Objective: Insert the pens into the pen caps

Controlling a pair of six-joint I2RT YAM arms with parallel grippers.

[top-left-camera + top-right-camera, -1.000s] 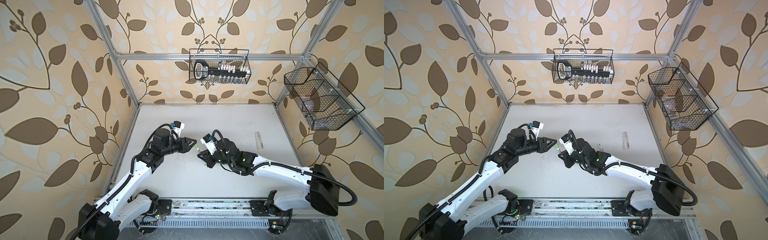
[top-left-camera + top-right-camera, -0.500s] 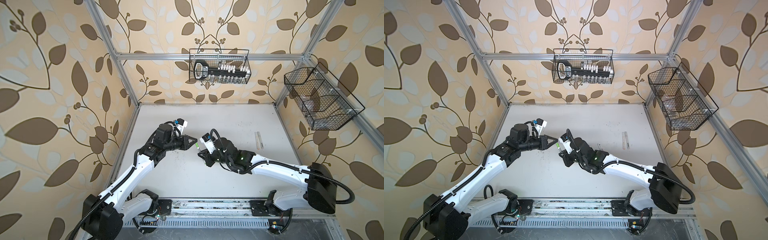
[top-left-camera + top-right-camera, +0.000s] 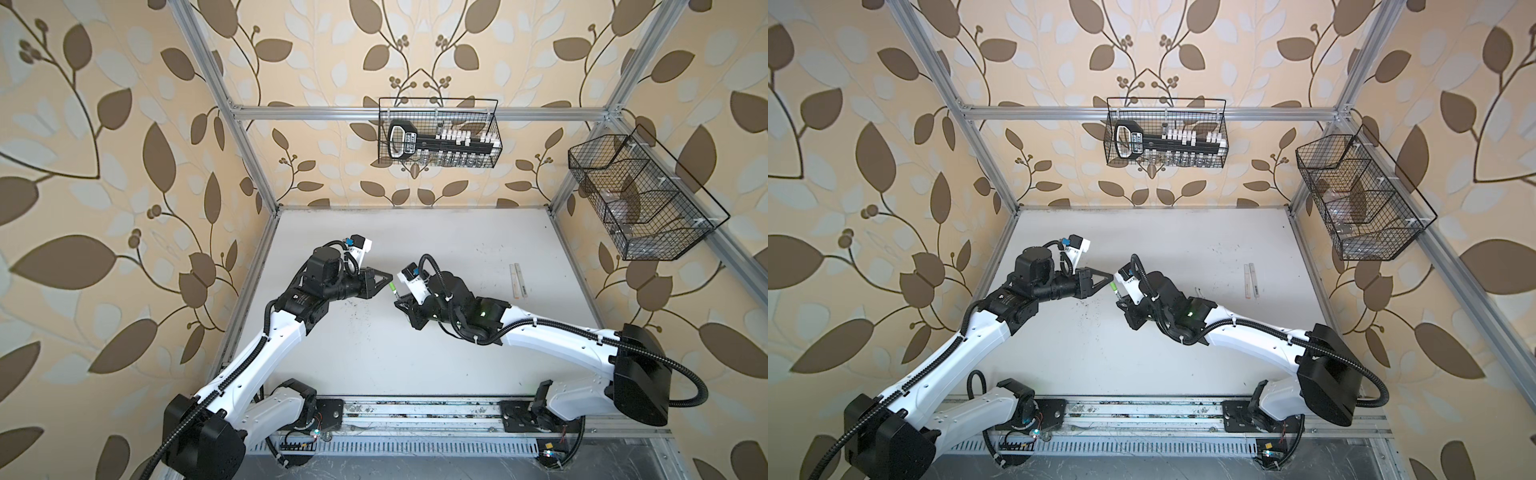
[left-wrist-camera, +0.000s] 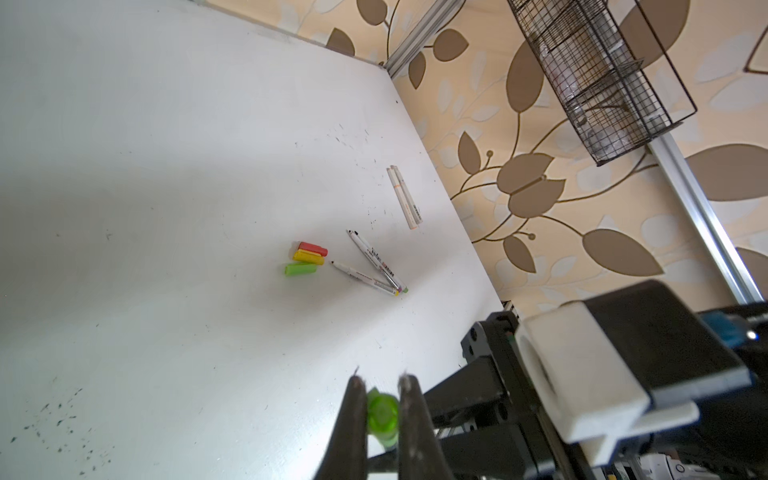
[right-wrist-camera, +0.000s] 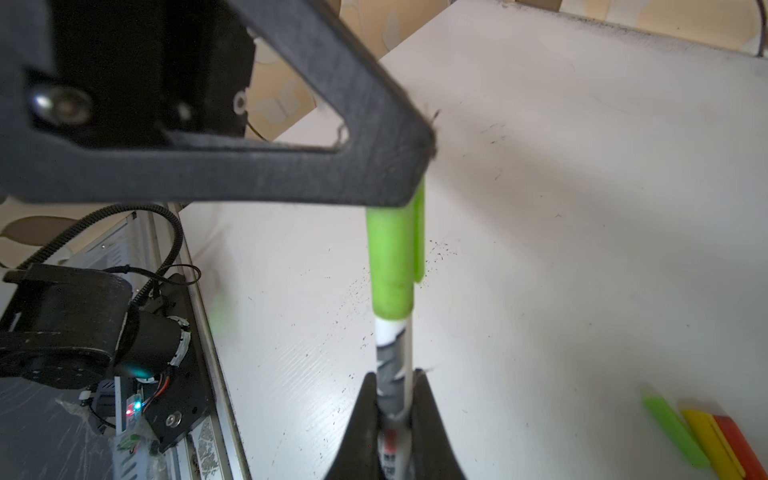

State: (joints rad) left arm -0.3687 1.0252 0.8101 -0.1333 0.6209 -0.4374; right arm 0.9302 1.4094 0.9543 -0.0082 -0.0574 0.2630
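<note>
While the left gripper (image 4: 380,388) pinches the stubby lime green plastic cap (image 4: 382,415) and the right gripper (image 5: 395,380) clamps the thin white pen (image 5: 392,353), meeting near mid-frame in both top views, any tilt could leave the cap half-seated.

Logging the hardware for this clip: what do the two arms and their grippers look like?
The left arm and right arm have white link shells with black joints, and black corrugated cable conduit runs alongside. A white camera housing sits at each wrist. The left gripper and right gripper are black with tapering fingers; the left's are open triangular frames.
</note>
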